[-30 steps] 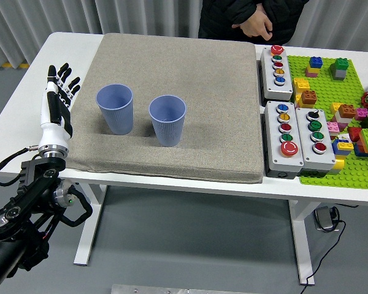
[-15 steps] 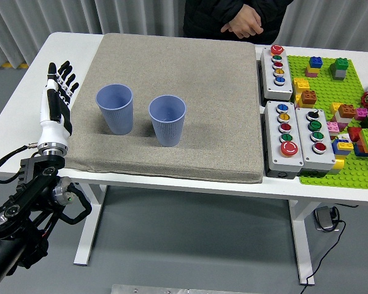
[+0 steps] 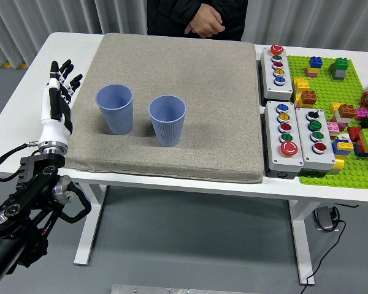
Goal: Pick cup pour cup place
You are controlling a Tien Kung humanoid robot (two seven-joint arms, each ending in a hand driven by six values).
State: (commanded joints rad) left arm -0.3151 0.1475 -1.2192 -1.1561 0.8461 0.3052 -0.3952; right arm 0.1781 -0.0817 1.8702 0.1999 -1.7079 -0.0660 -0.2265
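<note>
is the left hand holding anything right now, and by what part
Nothing is held. The left hand is open beside the mat, apart from both cups.

Matt cloth, ribbed plastic and glossy buttons on a smooth white worktop (image 3: 24,116).

A coarse, matt grey-beige fabric mat (image 3: 172,73) fills the middle of the frame; on it stand two blue cups, the left cup (image 3: 115,109) and the right cup (image 3: 167,120), both matt plastic-looking with finely ribbed walls. At right, grey hard-plastic button boxes (image 3: 292,131) carry shiny coloured caps beside a studded green plastic baseplate (image 3: 331,92) with glossy bricks. At the left edge, the left hand (image 3: 56,101) shows smooth white shells and black joints. The person's jacket (image 3: 172,12), at top, looks dark and padded.
</note>
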